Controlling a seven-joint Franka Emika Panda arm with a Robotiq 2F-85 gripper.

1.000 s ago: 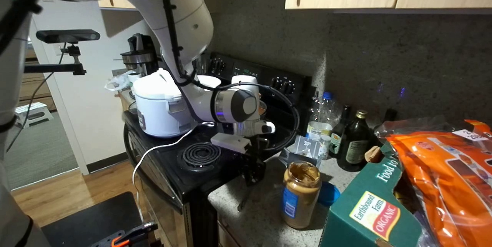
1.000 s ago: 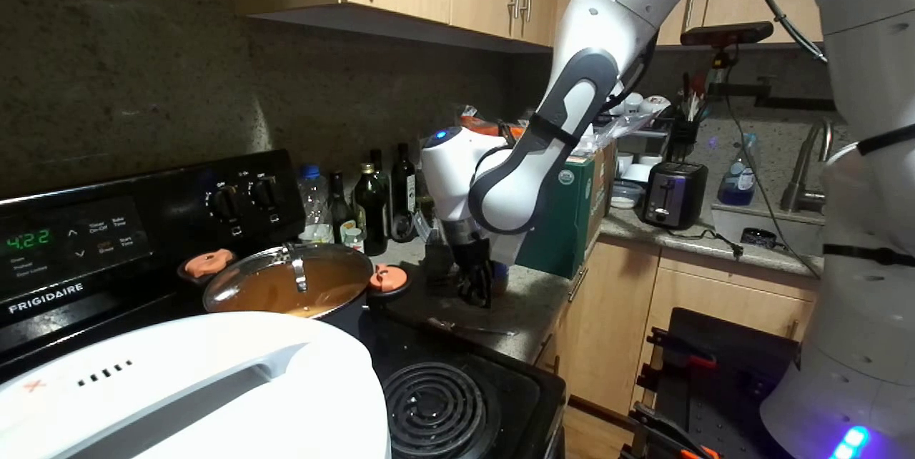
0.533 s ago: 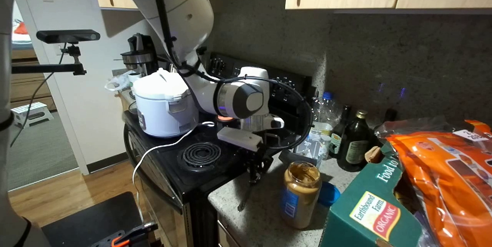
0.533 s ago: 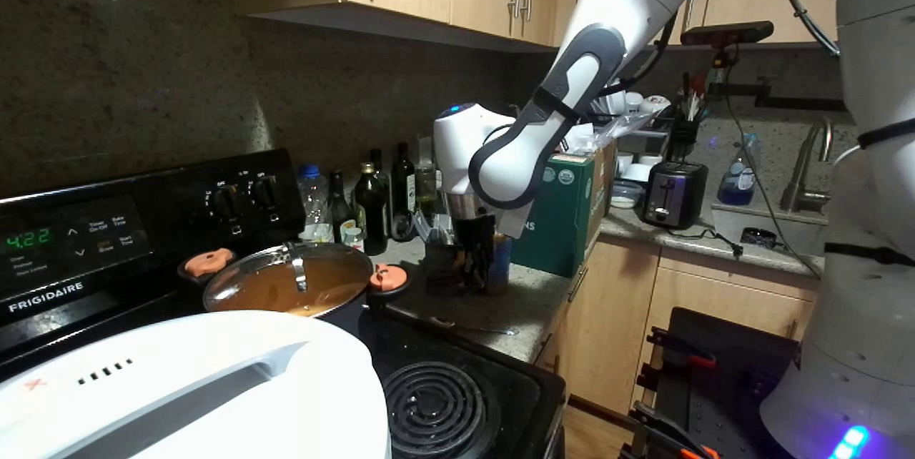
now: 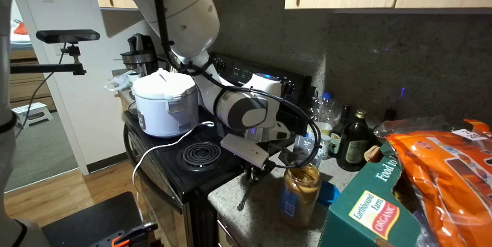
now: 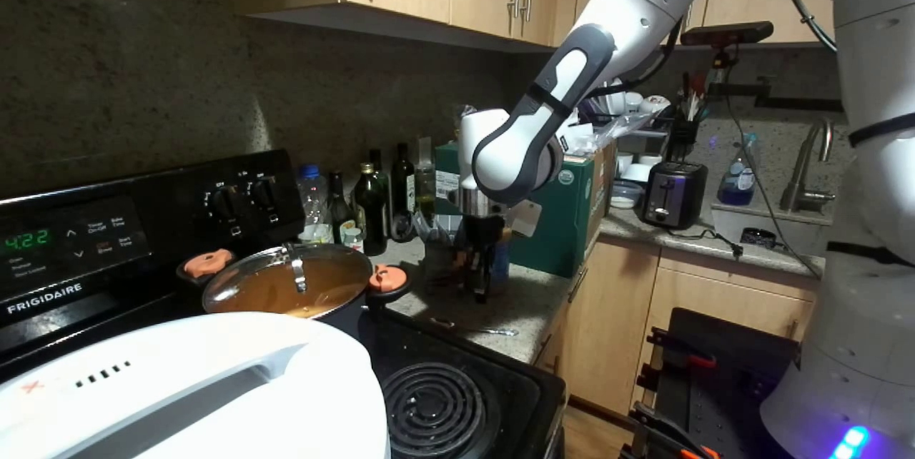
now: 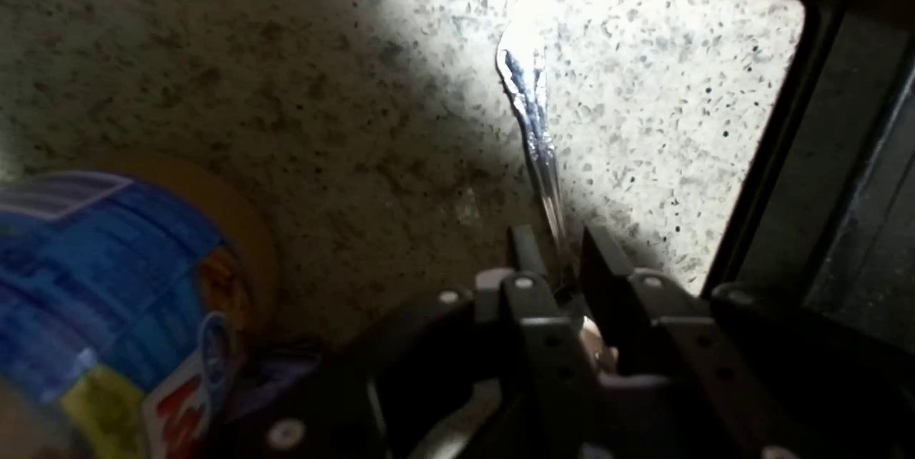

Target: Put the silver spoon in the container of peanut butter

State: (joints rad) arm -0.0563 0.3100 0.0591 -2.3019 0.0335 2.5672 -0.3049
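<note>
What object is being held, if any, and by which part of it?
Nothing is held: the end effector is open above the silver spoon, which lies on the counter.

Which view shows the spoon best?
The wrist view: the spoon is largest there, with its handle lit, though its bowl end is unclear at the open gripper. In an exterior view the spoon is a dark strip below the gripper; in an exterior view the spoon is thin and small on the counter.

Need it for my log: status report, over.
Hand open, over spoon. Spoon on counter, ungripped. Jar upright, open, to one side. Nothing seen between hand and spoon.
</note>
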